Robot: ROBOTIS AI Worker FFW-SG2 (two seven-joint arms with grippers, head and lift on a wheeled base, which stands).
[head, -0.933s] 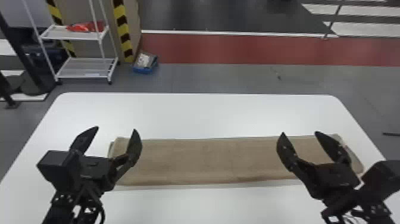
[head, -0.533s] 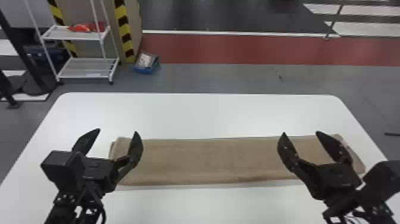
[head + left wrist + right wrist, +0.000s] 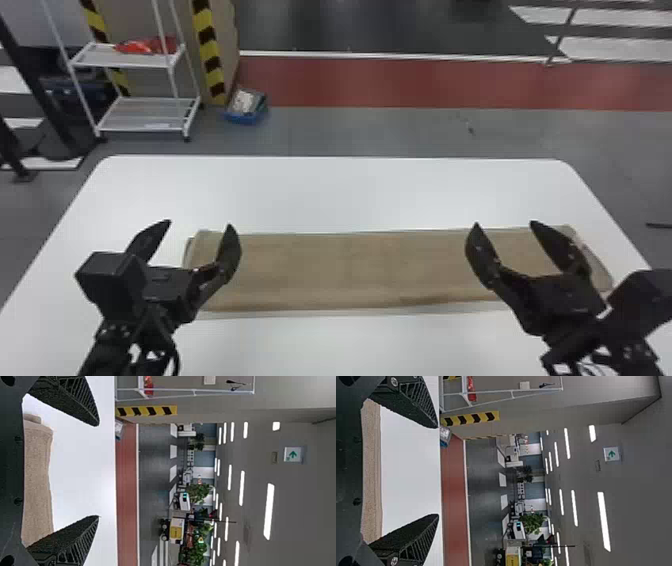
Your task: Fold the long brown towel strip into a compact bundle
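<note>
We judge the work to be partway along. The towel strip (image 3: 350,270) looks doubled into a long, narrow band, since layers peep out along its near side and at both ends. That lengthwise folding seems done; the shortening is not, and the band lies at full length. What is left, we think, is to bring the ends inward, fold over fold, until we have a short, compact bundle, then to square it up.

The strip lies flat on the white table (image 3: 335,195), running side to side, roughly in line with the far edge and well in from it. Its right end comes near the table's right edge, while its left end sits farther in from the left edge. It is brown and matte, with a ribbed band along its far side. That far side runs nearly straight; the near side is less even, with a darker crease right of the middle. The right end slants, its layers out of line, and a small flap juts out at the left end.

Our left gripper (image 3: 199,223) is spread wide and empty at the strip's left end, and our right gripper (image 3: 505,223) is likewise parted, with nothing between its fingers, toward the right end. We cannot tell how high either one is above the cloth.
</note>
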